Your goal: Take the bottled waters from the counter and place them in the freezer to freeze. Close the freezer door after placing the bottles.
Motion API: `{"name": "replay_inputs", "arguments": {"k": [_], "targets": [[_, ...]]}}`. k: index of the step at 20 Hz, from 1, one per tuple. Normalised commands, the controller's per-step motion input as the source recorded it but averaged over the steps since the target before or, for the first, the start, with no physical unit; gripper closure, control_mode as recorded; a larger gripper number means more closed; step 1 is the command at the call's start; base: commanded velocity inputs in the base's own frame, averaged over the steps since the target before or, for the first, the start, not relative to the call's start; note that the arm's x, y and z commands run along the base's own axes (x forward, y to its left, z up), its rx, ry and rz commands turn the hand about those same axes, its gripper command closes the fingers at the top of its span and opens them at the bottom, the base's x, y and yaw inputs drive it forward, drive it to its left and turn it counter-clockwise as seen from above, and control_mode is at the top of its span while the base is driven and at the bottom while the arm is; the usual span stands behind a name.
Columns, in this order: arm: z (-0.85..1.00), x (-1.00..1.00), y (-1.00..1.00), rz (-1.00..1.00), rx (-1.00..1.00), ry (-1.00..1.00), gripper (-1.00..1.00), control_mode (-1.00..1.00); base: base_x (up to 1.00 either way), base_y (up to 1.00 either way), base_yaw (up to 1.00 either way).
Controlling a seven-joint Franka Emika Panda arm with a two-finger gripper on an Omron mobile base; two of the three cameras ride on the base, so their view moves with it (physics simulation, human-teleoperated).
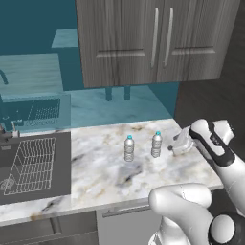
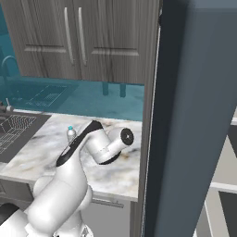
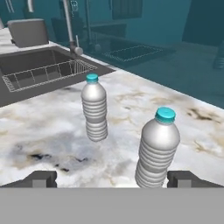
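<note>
Looking along my hand, I have both bottled waters upright on the counter, their long axes vertical. The nearer bottle stands just ahead of my pincer, off toward the right finger rather than centred; the farther bottle stands beyond it to the left (nearer the sink). My pincer is spread fully wide, holding and touching nothing. I judge a small sideways shift must come before closing.

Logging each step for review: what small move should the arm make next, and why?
Probably ease the open gripper forward around the nearer bottle, shifting slightly toward it. Both bottles stand upright on the counter, and this one sits off-centre, close to one fingertip.
</note>
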Motion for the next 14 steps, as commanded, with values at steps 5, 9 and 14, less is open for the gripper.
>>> {"name": "replay_inputs", "arguments": {"k": [5,9,14], "targets": [[-0.13,0.13,0.05,0.13,0.02,0.0,-1.0,-1.0,0.0,0.0,0.0],[-0.23,0.12,0.03,0.12,0.01,-0.03,-1.0,-1.0,0.0,0.0,0.0],[-0.02,0.1,0.02,0.07,0.0,-0.01,-1.0,-1.0,0.0,0.0,0.0]]}}
